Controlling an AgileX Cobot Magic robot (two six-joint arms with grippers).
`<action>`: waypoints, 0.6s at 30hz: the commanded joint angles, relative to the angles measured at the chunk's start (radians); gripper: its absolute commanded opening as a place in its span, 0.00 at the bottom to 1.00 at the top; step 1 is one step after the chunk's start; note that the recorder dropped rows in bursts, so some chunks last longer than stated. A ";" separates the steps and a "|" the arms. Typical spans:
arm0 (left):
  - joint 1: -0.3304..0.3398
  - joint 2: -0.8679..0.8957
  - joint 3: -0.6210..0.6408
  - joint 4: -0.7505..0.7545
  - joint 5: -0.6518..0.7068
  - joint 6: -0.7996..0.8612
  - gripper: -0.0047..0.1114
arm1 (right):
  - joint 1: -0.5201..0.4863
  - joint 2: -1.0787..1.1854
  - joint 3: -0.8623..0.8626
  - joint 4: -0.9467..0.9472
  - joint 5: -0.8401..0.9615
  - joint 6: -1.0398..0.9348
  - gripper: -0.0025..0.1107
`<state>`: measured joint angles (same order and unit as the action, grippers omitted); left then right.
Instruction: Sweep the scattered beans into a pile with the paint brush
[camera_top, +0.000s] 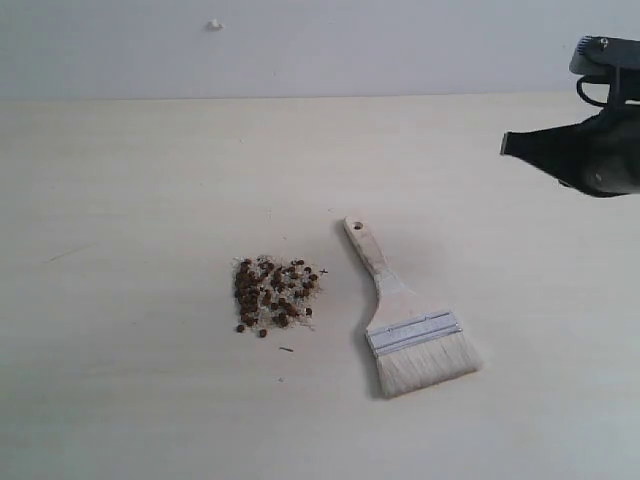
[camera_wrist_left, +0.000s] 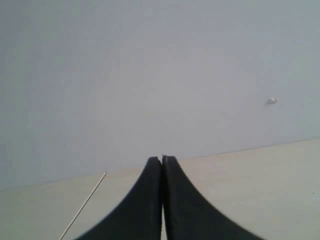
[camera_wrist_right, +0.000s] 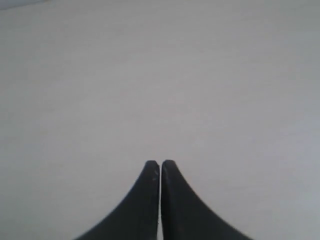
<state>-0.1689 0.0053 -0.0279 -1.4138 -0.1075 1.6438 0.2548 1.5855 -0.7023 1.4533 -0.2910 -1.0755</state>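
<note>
**Right gripper (camera_top: 507, 146) hanging closed, well clear of the brush**

The right gripper is hovering above the table (camera_top: 150, 200) at the right edge of the exterior view. Its black fingers are pressing together with only a hairline seam between them, and they are pinching nothing. Its wrist camera is looking down past the joined tips onto bare pale tabletop.

The paint brush (camera_top: 405, 315) is lying flat on the table, well apart from that gripper, lower and further left in the exterior view. Its handle end, with the hole, is pointing up and left. The silver band and off-white bristles are sitting at the lower right.

The beans (camera_top: 273, 293) are sitting in one compact cluster just left of the brush handle, near it but not touching. Pale fluff is mingling among them, and a few single beans are lying at the cluster's lower edge.

The left gripper (camera_wrist_left: 161, 159) is showing only in its own wrist view. Its fingers are likewise pressing together on nothing, facing a grey wall beyond the far table edge. Where it is standing relative to the brush cannot be told.
</note>
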 joint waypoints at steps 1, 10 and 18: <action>-0.006 -0.005 0.004 0.000 0.005 -0.003 0.04 | 0.002 -0.147 0.161 -0.421 0.098 0.323 0.02; -0.006 -0.005 0.004 0.000 0.005 -0.003 0.04 | 0.002 -0.304 0.267 -0.434 0.160 0.449 0.02; -0.006 -0.005 0.004 0.000 0.005 -0.003 0.04 | 0.002 -0.308 0.267 -0.439 0.129 0.452 0.02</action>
<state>-0.1689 0.0053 -0.0279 -1.4138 -0.1075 1.6438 0.2548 1.2842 -0.4407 1.0303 -0.1457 -0.6285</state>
